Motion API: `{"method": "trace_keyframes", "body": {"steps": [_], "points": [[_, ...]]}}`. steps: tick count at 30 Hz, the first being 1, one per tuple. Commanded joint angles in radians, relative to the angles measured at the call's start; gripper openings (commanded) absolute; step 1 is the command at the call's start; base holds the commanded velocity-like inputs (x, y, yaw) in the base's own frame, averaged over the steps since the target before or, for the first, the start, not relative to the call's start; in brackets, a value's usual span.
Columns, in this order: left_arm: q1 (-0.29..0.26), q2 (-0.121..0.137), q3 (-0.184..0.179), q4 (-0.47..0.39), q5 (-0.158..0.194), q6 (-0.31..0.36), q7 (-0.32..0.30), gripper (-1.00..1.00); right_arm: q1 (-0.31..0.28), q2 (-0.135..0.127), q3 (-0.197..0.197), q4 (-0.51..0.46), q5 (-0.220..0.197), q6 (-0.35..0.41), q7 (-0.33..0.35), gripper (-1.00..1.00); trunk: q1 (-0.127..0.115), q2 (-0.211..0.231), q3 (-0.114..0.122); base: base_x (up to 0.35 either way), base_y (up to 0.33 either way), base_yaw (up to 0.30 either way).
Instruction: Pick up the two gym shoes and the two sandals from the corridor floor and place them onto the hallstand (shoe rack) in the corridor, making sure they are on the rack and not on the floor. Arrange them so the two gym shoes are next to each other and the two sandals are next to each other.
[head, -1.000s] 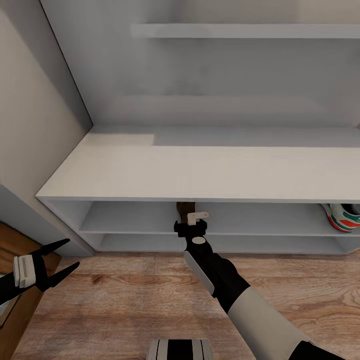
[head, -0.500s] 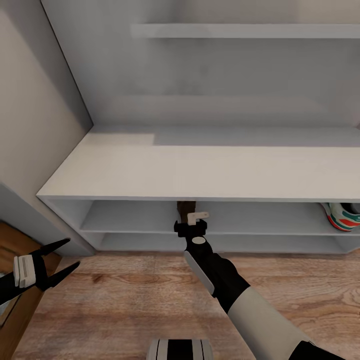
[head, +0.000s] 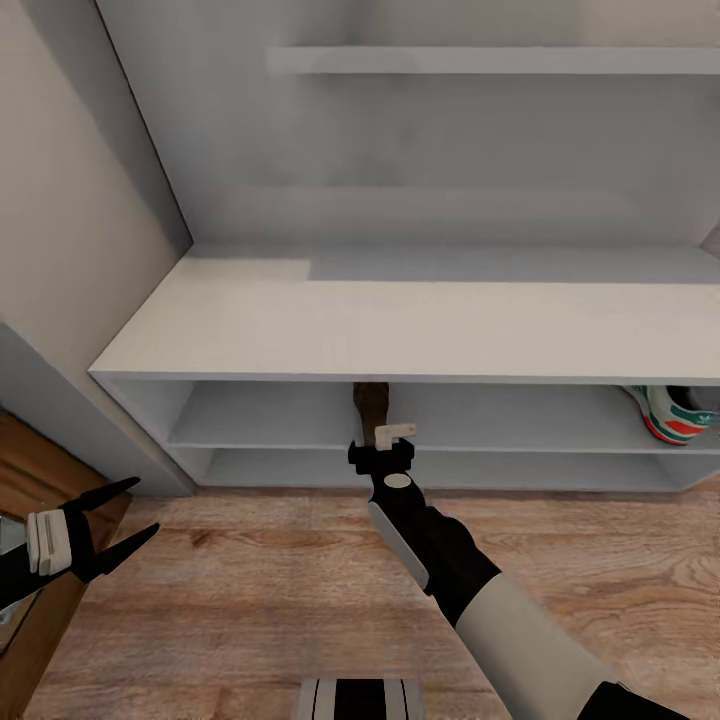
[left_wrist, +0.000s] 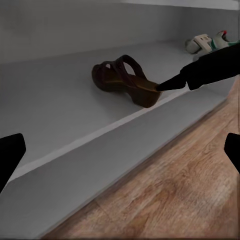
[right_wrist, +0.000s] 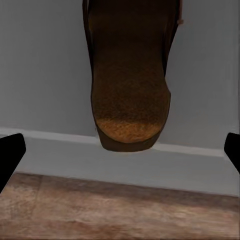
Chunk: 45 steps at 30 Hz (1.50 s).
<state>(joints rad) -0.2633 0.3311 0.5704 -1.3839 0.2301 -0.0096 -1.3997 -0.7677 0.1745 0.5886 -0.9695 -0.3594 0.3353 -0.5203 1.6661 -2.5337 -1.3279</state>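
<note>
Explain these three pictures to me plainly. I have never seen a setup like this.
This is a simulated two-armed robot. The head view looks down from its head at a pale grey shoe rack on a wood floor. The other two pictures come from cameras near each gripper.

The right gripper is open at the front edge of the upper shelf, just in front of a brown sandal that lies on that shelf; the black tips at the edges of the right wrist view are its fingers. The left gripper is open and holds nothing. A sneaker sits on the same shelf, further right.
</note>
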Motion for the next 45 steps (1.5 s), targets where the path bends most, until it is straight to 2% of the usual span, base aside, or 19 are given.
{"method": "trace_keyframes", "body": {"steps": [1,14,45], "points": [[-0.001,0.0,0.0,0.0,0.002,-0.001,-0.003,1.0,-0.001,0.0,0.002,-0.001,-0.006,0.004,-0.007,1.0,0.0,0.0,-0.001,-0.109,0.0,0.0],[-0.001,0.0,0.0,0.0,0.002,-0.001,-0.002,1.0,0.0,0.0,0.002,-0.001,-0.007,0.003,-0.007,1.0,0.0,0.0,-0.001,-0.163,0.0,0.0],[-0.001,0.0,0.0,0.0,0.002,-0.001,-0.002,1.0,0.007,0.0,0.0,-0.008,-0.006,-0.021,-0.009,1.0,0.0,0.0,-0.001,-0.011,0.0,0.0]]}}
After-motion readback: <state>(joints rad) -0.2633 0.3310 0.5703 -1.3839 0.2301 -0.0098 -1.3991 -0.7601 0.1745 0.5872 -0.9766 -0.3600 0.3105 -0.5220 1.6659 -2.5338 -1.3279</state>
